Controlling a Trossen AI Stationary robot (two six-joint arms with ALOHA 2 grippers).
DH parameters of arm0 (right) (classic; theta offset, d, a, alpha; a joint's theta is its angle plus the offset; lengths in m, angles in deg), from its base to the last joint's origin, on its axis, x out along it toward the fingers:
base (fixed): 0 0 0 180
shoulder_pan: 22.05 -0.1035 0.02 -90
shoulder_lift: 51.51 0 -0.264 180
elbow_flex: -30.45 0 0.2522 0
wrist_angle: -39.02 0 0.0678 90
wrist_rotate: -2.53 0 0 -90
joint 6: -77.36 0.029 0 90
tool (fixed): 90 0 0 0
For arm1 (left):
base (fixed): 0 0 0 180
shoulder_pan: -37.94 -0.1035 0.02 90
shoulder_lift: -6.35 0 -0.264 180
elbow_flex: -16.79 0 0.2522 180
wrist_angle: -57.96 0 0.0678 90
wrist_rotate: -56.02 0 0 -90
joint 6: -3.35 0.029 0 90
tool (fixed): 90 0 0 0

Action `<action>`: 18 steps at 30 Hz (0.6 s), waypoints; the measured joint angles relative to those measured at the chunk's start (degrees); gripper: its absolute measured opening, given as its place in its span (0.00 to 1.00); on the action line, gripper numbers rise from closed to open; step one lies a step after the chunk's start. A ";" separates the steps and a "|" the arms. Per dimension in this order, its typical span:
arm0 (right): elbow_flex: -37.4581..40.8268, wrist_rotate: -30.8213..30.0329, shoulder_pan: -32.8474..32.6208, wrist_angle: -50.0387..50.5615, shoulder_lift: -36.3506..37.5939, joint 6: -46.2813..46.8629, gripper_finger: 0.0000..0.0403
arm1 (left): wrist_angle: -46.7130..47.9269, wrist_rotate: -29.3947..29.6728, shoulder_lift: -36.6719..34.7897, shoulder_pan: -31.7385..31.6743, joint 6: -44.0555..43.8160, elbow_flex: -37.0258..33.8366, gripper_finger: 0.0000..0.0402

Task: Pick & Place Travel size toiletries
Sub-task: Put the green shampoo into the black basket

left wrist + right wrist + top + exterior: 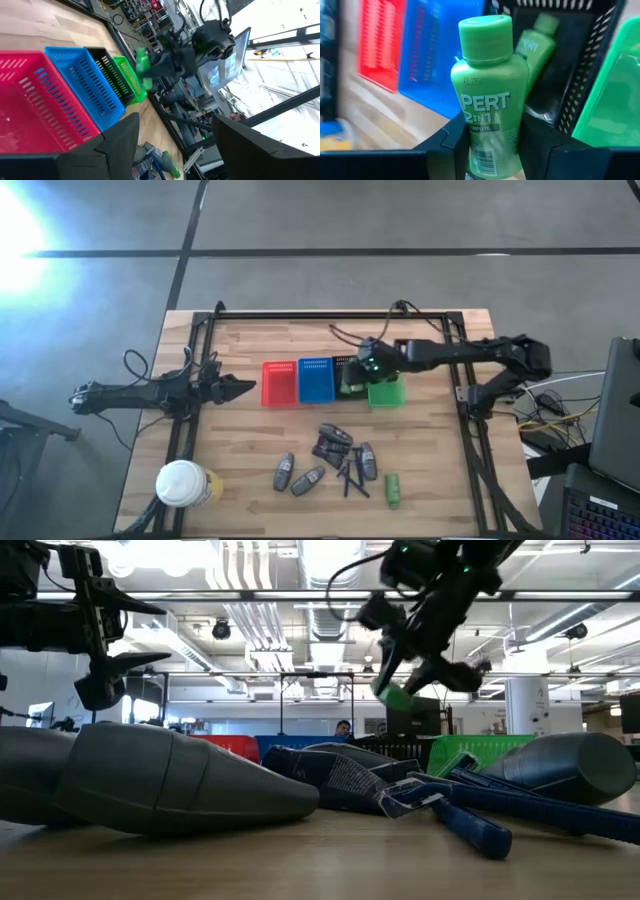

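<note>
My right gripper (365,370) hovers over the black basket (347,376), shut on a bright green bottle (487,100) labelled PERT. A second green bottle (536,44) lies inside that basket. On the near part of the table lie grey oval tubes (285,471), dark packets (334,442), thin blue sticks (350,476) and one more green bottle (392,489). My left gripper (240,388) waits open, left of the red basket (279,383), touching nothing. My right gripper pinches the green bottle's lower body (490,150) between its two fingers, one on each side. Its cap (487,32) points out past the fingertips. The fingers slant downward from above, and the bottle (393,695) is lifted clear over the black basket, tilted.
Red, blue (315,380), black and green (385,391) baskets stand in a row mid-table. A big white-capped yellowish container (185,485) sits at the near left corner. A dark frame rail (300,317) runs along the far edge and down both sides.
</note>
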 joint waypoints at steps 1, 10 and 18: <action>-0.89 -0.07 -0.05 0.82 -1.37 -0.56 0.33 | -0.03 0.00 0.02 -0.02 0.00 0.00 0.63; -6.92 -6.69 -0.16 7.20 -6.34 -3.94 0.55 | -0.04 0.00 0.20 -0.02 -0.28 0.00 0.63; -9.93 -6.84 -4.87 16.74 -2.05 -6.55 0.76 | -0.07 0.00 0.22 -0.02 -0.26 0.00 0.63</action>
